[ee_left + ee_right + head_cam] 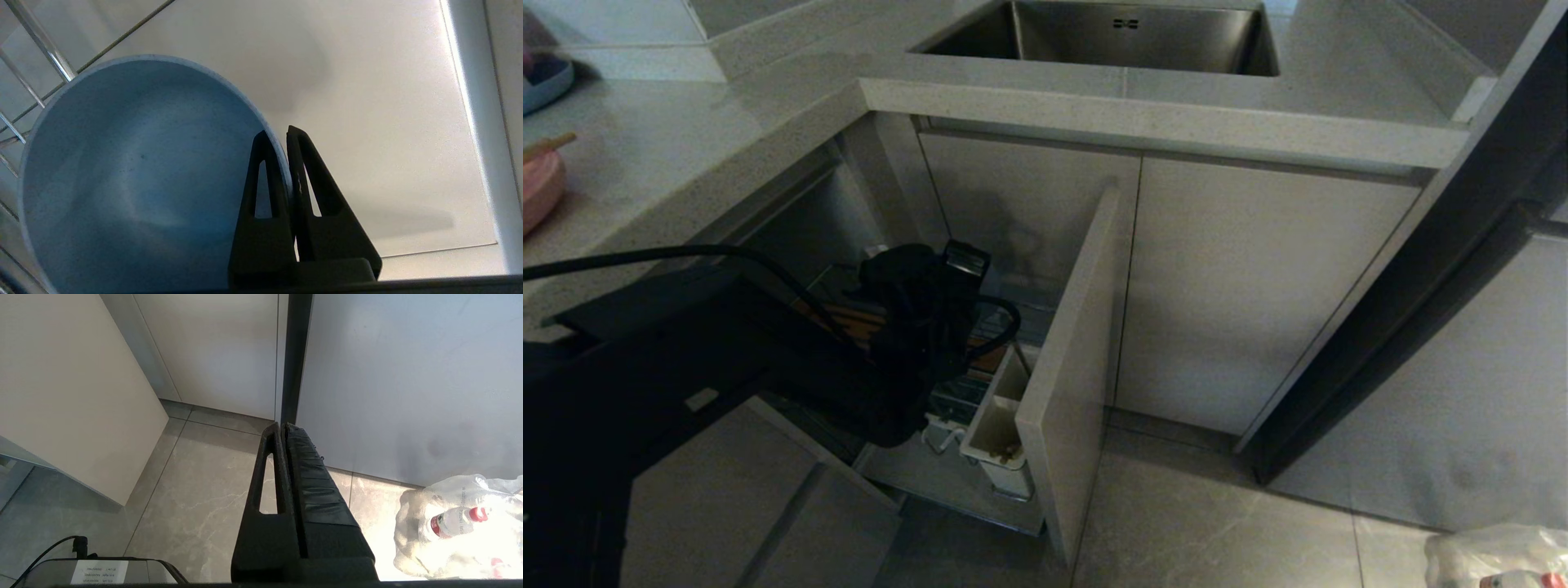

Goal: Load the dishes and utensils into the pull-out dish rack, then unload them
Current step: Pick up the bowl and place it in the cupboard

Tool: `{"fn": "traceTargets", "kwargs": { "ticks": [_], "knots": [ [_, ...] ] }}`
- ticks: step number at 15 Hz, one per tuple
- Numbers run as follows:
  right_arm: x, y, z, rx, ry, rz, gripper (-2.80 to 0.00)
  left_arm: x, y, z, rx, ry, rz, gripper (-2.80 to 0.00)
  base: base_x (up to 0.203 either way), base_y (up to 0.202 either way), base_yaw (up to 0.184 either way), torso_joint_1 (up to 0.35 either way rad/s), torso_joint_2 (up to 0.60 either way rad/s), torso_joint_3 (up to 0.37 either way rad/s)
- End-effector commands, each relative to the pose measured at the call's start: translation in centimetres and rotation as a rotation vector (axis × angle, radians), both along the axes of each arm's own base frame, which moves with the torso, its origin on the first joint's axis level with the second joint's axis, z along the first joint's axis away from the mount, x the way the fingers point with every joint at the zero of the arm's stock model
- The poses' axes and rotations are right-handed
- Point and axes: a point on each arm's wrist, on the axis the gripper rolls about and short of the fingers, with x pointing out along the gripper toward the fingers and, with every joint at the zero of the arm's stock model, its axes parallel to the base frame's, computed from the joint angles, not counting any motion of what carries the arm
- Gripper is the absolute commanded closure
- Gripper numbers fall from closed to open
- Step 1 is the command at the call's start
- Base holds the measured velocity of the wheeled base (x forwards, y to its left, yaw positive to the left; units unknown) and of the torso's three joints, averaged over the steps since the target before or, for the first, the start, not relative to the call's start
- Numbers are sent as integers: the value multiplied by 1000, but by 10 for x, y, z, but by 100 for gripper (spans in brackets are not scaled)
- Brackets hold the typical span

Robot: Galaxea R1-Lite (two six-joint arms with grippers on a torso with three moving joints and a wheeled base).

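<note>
Under the sink corner: pale speckled worktop (1160,122) wraps an L, steel sink (1111,37) sunk into it, grey tiled floor (1217,506) below.
Rack: the pull-out dish rack (1001,408) is slid out of the cabinet, beige door front edge-on, white utensil cup just behind it.
Left arm: reaches down into the rack; the head view only gets its black back, the bowl is hidden there.
Left wrist view: left gripper (286,139) has its jaws pinching the rim of the blue-grey bowl (135,175), one finger inside, one outside; rack wires sit beside the bowl.
Right wrist view: right gripper (284,426) hangs over the floor, jaws pressed together, nothing in them; a plastic bag of bottles (457,526) lies nearby.
Worktop edge, head view only: something pink (539,192) at far left.
</note>
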Motion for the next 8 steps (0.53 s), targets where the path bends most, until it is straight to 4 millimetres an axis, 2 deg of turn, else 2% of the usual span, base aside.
{"fn": "traceTargets", "kwargs": {
  "ticks": [1, 6, 8],
  "knots": [
    [0, 0, 0, 0, 2, 0, 0, -2, 1, -1, -9, -4, 1, 0, 0, 0, 0, 0, 0, 0],
    [0, 0, 0, 0, 1, 0, 0, -8, 4, -19, -6, 5, 0, 0, 0, 0, 0, 0, 0, 0],
    [0, 0, 0, 0, 0, 0, 0, -8, 4, -21, -10, -8, 0, 0, 0, 0, 0, 0, 0, 0]
  ]
}}
